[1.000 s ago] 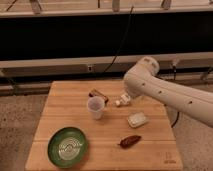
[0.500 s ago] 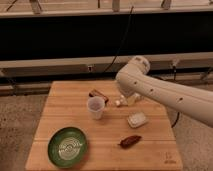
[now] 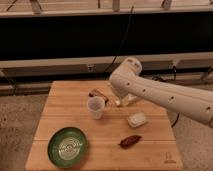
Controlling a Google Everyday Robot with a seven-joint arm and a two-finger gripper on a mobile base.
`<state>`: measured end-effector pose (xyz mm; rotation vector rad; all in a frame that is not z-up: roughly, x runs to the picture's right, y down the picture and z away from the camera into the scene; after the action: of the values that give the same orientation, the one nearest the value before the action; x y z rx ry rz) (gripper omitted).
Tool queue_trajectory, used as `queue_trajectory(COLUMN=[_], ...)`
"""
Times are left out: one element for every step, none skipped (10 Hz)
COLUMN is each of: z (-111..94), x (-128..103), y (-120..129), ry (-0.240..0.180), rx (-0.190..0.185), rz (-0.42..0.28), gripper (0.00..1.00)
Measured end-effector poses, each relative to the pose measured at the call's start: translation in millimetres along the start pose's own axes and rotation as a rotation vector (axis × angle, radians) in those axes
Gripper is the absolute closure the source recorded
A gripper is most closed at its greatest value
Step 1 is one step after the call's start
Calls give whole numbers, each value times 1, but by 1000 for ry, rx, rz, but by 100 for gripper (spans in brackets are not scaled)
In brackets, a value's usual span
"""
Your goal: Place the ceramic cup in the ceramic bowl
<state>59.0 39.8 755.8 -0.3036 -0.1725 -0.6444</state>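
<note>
The ceramic cup (image 3: 96,107) is a pale handleless tumbler standing upright at the middle of the wooden table (image 3: 60,105). The ceramic bowl (image 3: 67,146) is green with pale rings inside and sits at the table's front left, apart from the cup. My white arm reaches in from the right. Its gripper (image 3: 111,94) hangs well above the table, just behind and to the right of the cup, largely hidden by the arm's own end.
A brown flat item (image 3: 98,93) lies just behind the cup. A clear plastic bottle (image 3: 126,100) lies under the arm. A small white rectangular dish (image 3: 136,119) and a dark brown oblong item (image 3: 130,141) sit to the right. A dark railing runs behind the table.
My arm has swung to the left, bringing its end closer to the cup. The cup, bowl and other items have not moved.
</note>
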Motion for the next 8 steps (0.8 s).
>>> queue_trajectory(z=[3, 5, 6, 8, 12, 16, 20, 26], x=[-13, -21, -28, -38, -42, -43, -50, -59], y=[-2, -2, -5, -12, -11, -9, -8, -6], ry=[-15, -23, -28, -42, -50, -54, -64, -76], rx=[-8, -13, -18, -20, -25, -33, -40, -47], rz=[-19, -29, -44, -72, -95, -114, -125, -137], gripper=[20, 20, 20, 20, 20, 20, 20, 20])
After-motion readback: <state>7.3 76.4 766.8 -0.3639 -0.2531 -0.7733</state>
